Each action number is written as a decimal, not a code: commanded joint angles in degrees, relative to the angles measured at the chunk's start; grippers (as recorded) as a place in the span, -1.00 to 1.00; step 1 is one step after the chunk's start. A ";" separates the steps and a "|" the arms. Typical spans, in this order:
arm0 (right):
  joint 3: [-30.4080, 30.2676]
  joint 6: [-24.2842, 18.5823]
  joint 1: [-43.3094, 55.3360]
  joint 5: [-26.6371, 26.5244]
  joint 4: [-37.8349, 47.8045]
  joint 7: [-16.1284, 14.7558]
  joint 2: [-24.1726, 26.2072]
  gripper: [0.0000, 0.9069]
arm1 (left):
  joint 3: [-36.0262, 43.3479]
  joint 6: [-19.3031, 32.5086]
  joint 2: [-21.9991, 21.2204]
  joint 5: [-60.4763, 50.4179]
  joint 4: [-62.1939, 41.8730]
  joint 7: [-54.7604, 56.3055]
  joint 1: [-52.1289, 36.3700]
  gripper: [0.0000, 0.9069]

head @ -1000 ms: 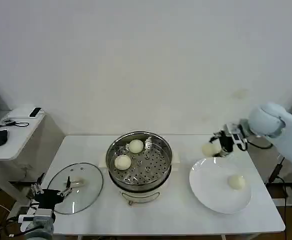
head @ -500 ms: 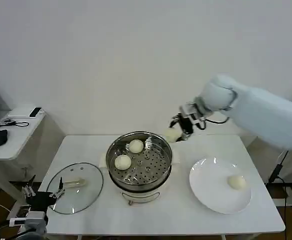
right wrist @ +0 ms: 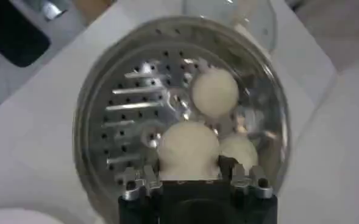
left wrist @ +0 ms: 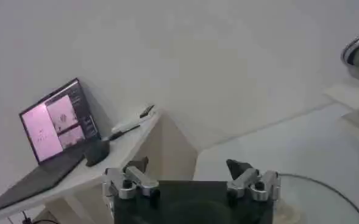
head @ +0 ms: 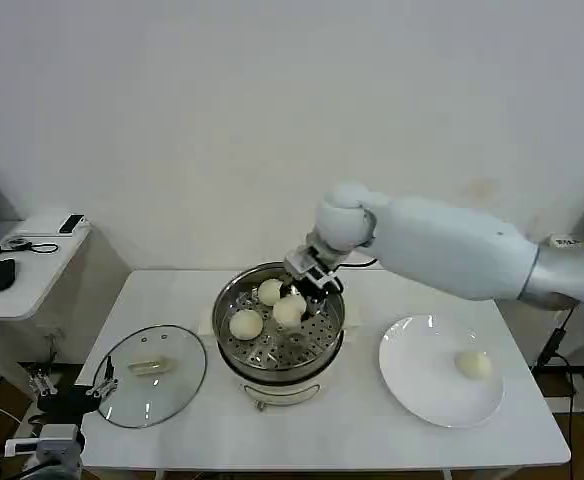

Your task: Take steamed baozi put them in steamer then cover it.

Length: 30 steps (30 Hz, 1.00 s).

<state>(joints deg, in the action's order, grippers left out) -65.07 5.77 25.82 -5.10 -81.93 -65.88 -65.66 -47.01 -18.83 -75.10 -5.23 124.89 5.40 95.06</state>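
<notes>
The white bench (head: pixel 372 420) carries the steamer (head: pixel 278 322) at its middle, toward the far edge. The white plate (head: pixel 427 385) lies near the right edge, and the cover (head: pixel 150 375) lies flat near the front left corner, its cream handle up. The right pincer (head: pixel 300 290) reaches over the steamer's far rim and is clenched on a steamed baozi (right wrist: pixel 188 149) just above the perforated tray; whether that bun touches the tray is hard to say. Two more buns sit on the tray, one (head: pixel 246 324) toward the left and one (head: pixel 270 292) near the far rim. A fourth bun (head: pixel 473 364) rests on the plate. The left pincer (left wrist: pixel 190 180) hangs off the bench's front left corner, fingers spread, holding nothing.
</notes>
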 commanded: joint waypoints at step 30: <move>-3.96 -10.75 -1.16 3.73 -3.88 -0.65 -0.63 1.00 | -0.63 0.13 -0.73 0.06 -0.17 0.07 -0.09 1.00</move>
<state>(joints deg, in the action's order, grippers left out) -68.82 -4.14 24.72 -1.66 -85.35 -66.49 -66.29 -47.64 -18.70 -75.82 -5.13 124.78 5.49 94.97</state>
